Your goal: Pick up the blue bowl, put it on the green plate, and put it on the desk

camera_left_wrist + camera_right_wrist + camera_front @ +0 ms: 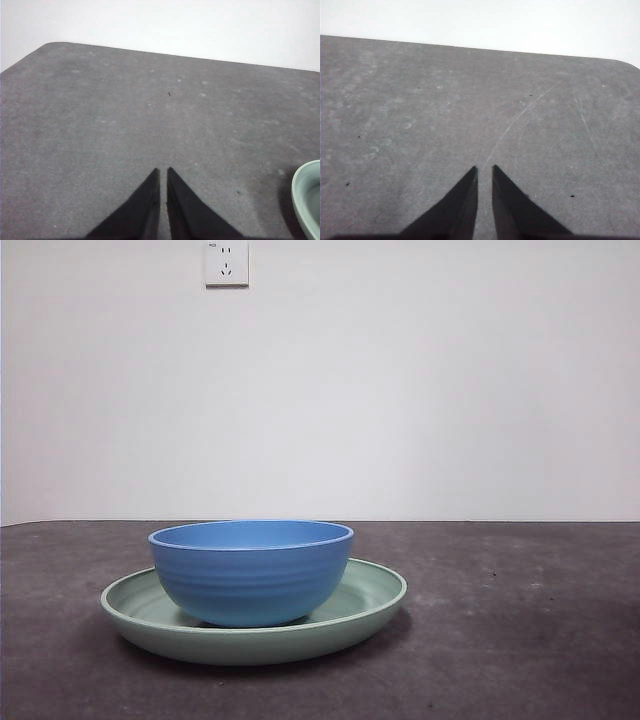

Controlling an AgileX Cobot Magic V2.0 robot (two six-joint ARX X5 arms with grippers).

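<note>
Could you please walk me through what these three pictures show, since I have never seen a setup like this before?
This is a two-armed robot at a table. The front picture comes from a low camera looking level across the desk: a blue bowl sits inside a green plate, with a wall socket behind. The other two come from cameras on each wrist. The black wedges at their bottom edges are the left gripper and the right gripper. Both sets of jaws are nearly together, hold nothing and hang over bare desk. The plate's rim just shows at the edge of the left wrist view.
</note>
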